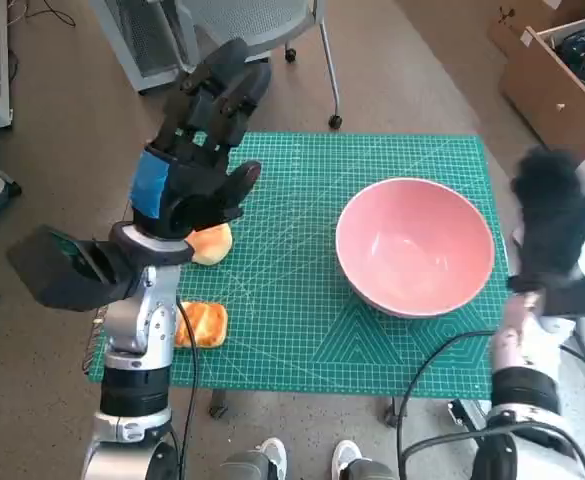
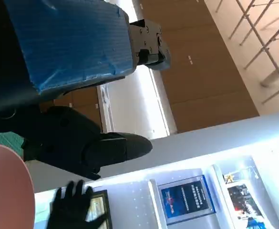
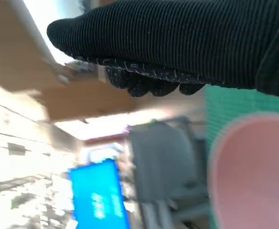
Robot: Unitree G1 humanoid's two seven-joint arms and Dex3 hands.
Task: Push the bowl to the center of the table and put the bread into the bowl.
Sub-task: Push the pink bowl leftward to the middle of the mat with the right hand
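The pink bowl (image 1: 415, 246) stands empty on the right half of the green cutting mat (image 1: 302, 300); its rim also shows in the left wrist view (image 2: 5, 186) and the right wrist view (image 3: 253, 176). Two bread pieces lie at the mat's left edge: one (image 1: 212, 243) partly hidden under my left hand, the other (image 1: 202, 324) beside my left forearm. My left hand (image 1: 197, 150) is raised above the mat's left side, fingers spread and holding nothing. My right hand (image 1: 552, 215) hovers just right of the bowl, past the table's edge, fingers extended and holding nothing.
An office chair (image 1: 242, 25) stands beyond the table's far edge. A cardboard box (image 1: 562, 70) sits on the floor at the far right. A person's shoes (image 1: 307, 460) show at the table's near edge. Cables (image 1: 442, 380) hang by my right arm.
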